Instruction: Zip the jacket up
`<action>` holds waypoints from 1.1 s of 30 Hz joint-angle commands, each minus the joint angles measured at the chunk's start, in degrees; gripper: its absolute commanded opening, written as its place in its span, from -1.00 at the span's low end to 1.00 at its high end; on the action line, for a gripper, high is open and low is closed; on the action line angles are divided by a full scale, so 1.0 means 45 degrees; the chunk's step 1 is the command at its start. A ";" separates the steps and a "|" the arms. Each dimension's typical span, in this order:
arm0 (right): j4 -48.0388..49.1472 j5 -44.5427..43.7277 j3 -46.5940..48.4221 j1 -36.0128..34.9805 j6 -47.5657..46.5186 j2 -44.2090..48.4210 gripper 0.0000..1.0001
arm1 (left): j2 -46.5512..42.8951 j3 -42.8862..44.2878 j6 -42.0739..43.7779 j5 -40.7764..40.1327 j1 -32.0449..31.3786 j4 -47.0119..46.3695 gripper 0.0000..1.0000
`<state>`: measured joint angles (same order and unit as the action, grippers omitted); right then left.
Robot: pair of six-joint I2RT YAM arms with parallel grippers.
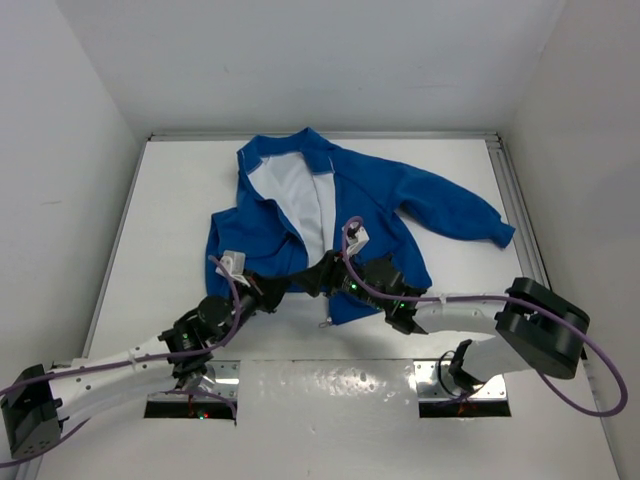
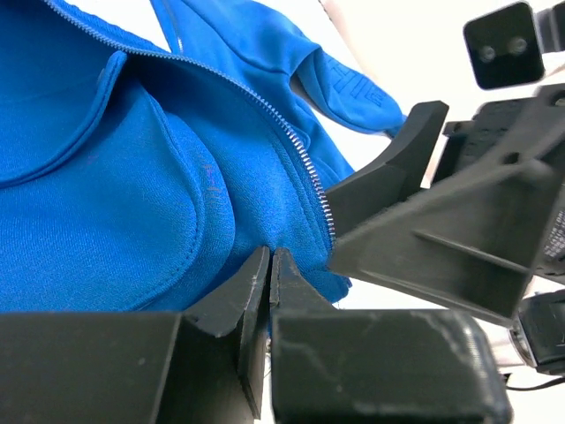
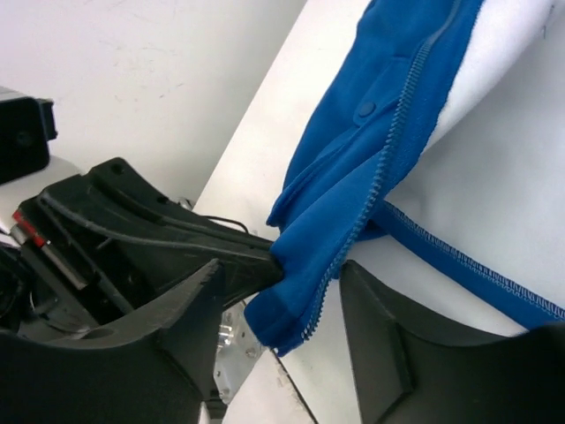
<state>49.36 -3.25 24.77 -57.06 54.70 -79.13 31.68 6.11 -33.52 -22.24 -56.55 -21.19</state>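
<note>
The jacket lies on the worktop, collar far, hem toward the arms. The left fingers clench its hem. The right fingers stand apart, straddling the zipper edge.

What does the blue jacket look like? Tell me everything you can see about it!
The jacket is bright blue and looks soft, like fleece, with a white lining and a collar at the far end. It lies on the white table, open at the top, one sleeve stretched out to the right. Zipper teeth run down its front edge. The left gripper pinches the bottom hem, and the open right gripper has a finger on either side of the zipper edge there.
</note>
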 commanded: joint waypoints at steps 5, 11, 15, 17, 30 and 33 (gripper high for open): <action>0.0729 -0.0255 0.0588 0.0140 0.0033 -0.0286 -0.26 | -0.0224 -0.0226 -0.0189 0.0839 -0.0108 -0.0975 -1.00; 0.1507 -0.0081 0.0744 0.0218 -0.0065 -0.0637 -0.78 | -0.0204 -0.0051 -0.0052 0.0958 -0.0089 -0.0703 -1.00; 0.2738 0.0348 0.0628 0.0258 -0.0221 -0.1105 -1.00 | -0.0632 0.0107 0.0105 0.0782 -0.0108 0.0097 -1.00; 0.3595 0.0525 0.0452 0.0297 -0.0494 -0.1145 -1.00 | -0.0790 0.0301 0.0124 0.0723 -0.0108 0.0430 -0.74; 0.5435 0.2225 0.0198 0.0940 0.0109 -0.1613 -1.00 | -0.1591 0.0381 -0.0403 0.0743 -0.0089 0.1018 -0.25; 0.5847 0.2479 0.0042 0.1117 0.0618 -0.1848 -1.00 | -0.1650 0.0381 -0.0442 0.0782 -0.0089 0.0920 -0.26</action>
<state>67.81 5.50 25.32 -52.75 54.81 -86.91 24.95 5.67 -34.89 -20.08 -56.55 -15.16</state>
